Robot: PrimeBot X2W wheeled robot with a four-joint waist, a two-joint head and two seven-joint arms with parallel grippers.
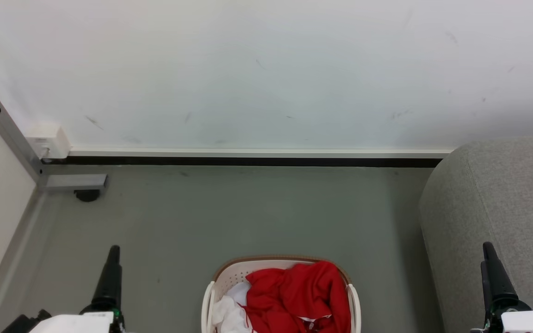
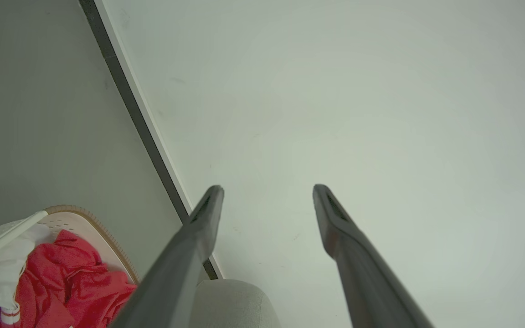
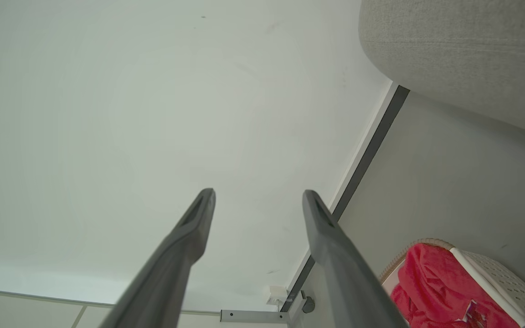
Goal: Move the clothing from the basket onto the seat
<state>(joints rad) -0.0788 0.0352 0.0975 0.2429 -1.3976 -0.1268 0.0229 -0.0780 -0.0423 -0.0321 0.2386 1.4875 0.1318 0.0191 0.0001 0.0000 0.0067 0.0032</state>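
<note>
Left gripper [image 2: 268,187], right gripper [image 3: 258,191]: both spread, empty. Clothing [image 1: 299,291]: crumpled red, white trim, heaped in white basket [image 1: 234,275] near grey seat [image 1: 502,199].

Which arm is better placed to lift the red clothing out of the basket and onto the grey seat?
Probably right. The seat stands on its side, the red clothing heaps toward the right half of the basket, and the right end effector is open.
</note>
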